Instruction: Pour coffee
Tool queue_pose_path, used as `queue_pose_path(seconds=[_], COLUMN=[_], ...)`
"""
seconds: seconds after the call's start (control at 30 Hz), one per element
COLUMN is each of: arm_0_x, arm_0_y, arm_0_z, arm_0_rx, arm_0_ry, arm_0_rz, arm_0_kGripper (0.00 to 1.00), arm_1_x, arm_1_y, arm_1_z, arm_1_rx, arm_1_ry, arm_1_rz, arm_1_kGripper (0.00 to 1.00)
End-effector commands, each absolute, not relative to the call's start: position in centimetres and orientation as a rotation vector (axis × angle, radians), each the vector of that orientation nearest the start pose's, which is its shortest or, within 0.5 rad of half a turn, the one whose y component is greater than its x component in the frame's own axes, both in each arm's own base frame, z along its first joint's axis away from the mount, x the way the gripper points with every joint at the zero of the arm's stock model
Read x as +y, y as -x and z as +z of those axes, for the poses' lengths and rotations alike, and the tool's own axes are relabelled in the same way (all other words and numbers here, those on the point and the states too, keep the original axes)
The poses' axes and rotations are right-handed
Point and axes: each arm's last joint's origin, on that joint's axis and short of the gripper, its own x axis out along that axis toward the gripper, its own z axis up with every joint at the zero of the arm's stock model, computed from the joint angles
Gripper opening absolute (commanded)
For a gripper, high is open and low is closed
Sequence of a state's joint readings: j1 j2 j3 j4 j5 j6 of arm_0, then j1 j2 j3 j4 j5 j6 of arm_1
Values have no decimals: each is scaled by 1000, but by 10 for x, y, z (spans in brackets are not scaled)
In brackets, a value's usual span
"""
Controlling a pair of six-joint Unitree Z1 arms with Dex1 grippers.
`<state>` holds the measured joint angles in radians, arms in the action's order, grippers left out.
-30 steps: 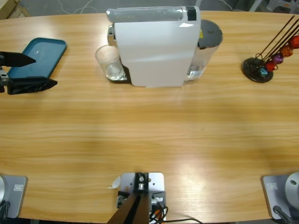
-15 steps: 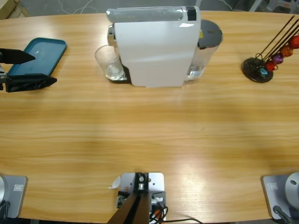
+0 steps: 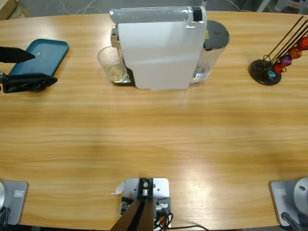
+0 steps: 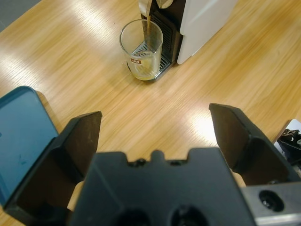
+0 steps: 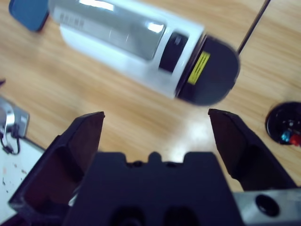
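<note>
A clear glass tumbler (image 3: 111, 65) stands on the drip grate of the white coffee machine (image 3: 161, 48), at its left side. In the left wrist view a thin brown stream of coffee (image 4: 147, 28) runs from the spout into the tumbler (image 4: 141, 49), and a shallow pale-brown layer of it (image 4: 143, 70) lies at the bottom. My left gripper (image 3: 45, 67) is open at the table's left edge, well away from the tumbler, with nothing between its jaws (image 4: 155, 115). My right gripper (image 5: 155, 117) is open and empty, high above the machine (image 5: 127, 37); the high view does not show it.
A teal tray (image 3: 41, 57) lies at the far left, partly under the left gripper. A black stand with coloured capsules (image 3: 267, 72) is at the far right. The machine's water tank with a dark grey lid (image 3: 216, 33) sits on its right side.
The left gripper has drifted slightly back and toward the left edge. The bottom of the tumbler has turned from clear to brownish as coffee collects in it.
</note>
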<state>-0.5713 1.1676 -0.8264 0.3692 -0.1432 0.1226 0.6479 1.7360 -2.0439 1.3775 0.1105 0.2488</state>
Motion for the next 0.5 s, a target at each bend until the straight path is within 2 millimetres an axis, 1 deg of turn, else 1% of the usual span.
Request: queue_pose_path(seconds=[0.03,0.13,0.37,0.43,0.5], arm_0_x=[-105,-107,-113,-117,-118], arm_0_y=[-141,-140,-138,-139,-138], arm_0_z=[329,328,321,319,321], arm_0_rx=[651,655,680,689,684], arm_0_ry=[-284,-289,-310,-318,-320], arm_0_rz=[-755,-767,-801,-812,-822], arm_0_kGripper=[996,996,996,996,995], arm_1_x=[150,135,110,107,103], arm_1_y=[-164,-145,-117,-109,-102], arm_1_z=[466,455,431,426,415], arm_1_rx=[1142,1141,1122,1046,915], arm_1_ry=[120,128,140,186,225], arm_1_rz=[615,620,634,703,777], arm_1_kGripper=[1000,1000,1000,1000,1000])
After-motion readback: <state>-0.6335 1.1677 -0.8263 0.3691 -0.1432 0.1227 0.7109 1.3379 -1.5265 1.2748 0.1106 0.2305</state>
